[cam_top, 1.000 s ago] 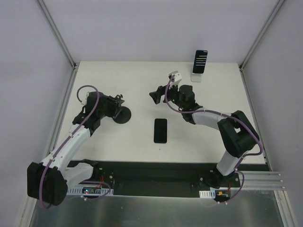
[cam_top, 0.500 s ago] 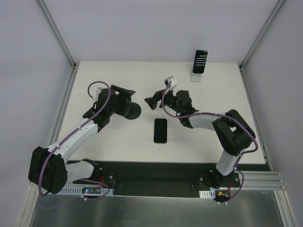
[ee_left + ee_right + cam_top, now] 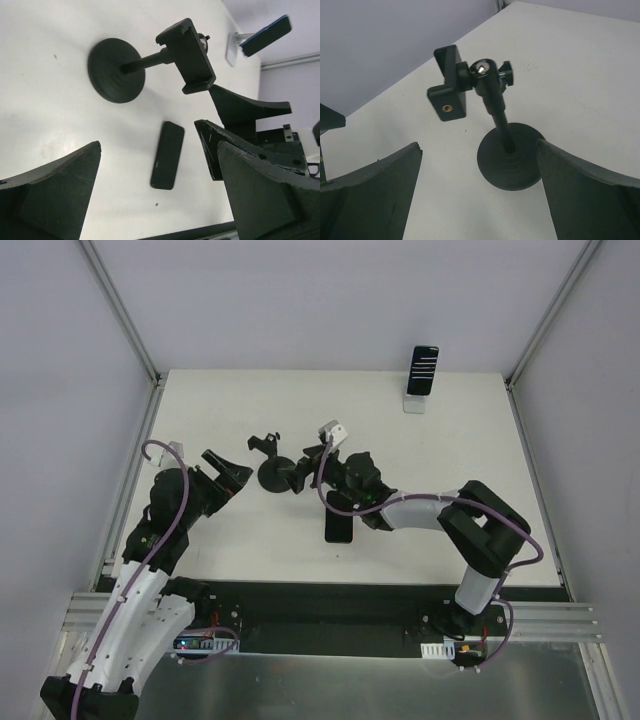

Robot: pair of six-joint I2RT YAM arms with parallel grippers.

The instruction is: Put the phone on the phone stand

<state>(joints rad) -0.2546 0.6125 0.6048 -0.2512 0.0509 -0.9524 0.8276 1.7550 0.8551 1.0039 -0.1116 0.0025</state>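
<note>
**Stand let go by the left arm, right arm brought up to it**

Top view: the left gripper (image 3: 235,483) is seen drawn back toward the left side of the white table (image 3: 450,460), its fingers spread and holding nothing. Half a second ago it was still at the black round-based phone stand with a clamp head (image 3: 271,476). The stand is left upright near the table's middle. The right gripper (image 3: 298,478) has been brought across to the stand's base, jaws spread. The flat black rectangular phone (image 3: 338,530) lies on the table just nearer the arm bases, partly covered by the right arm and gripped by nothing. The repositioning of the stand is judged not yet finished, with the phone yet to be picked up. A second dark phone on a small white holder (image 3: 422,375) is seen at the far edge.

Left wrist view: the stand and the phone are shown well ahead of the open left fingers (image 3: 50,195), and neither is touched.

Right wrist view: the stand's base is framed between the wide-open right fingers (image 3: 590,195), close to both but apart from them. The phone is not seen here.
</note>
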